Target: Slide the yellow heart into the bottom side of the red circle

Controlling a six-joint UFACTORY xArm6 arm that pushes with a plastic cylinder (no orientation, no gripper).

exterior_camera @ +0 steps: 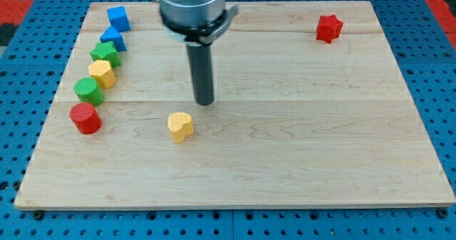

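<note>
- My tip (204, 102) is the blunt lower end of a straight dark rod; it has no claw to spread or pinch, and it holds nothing. It is moving at or just above the wooden board (299, 154) near the middle.
- The yellow heart (180, 127) lies just below my tip and slightly toward the view's left, near it but apart. It is a small, chunky block with a notch at its lower right side, lying flat.
- The red circle (85, 118), a short cylinder with a ridged top, sits well toward the view's left of the heart, near the board's left edge.
- Above the red circle a line of blocks runs up the left edge: a green circle (88, 90), a yellow hexagon (102, 73), a green block (105, 54), a blue triangle (113, 38) and a blue cube (118, 18).
- A red star (328, 28) stands alone near the board's upper right corner.
</note>
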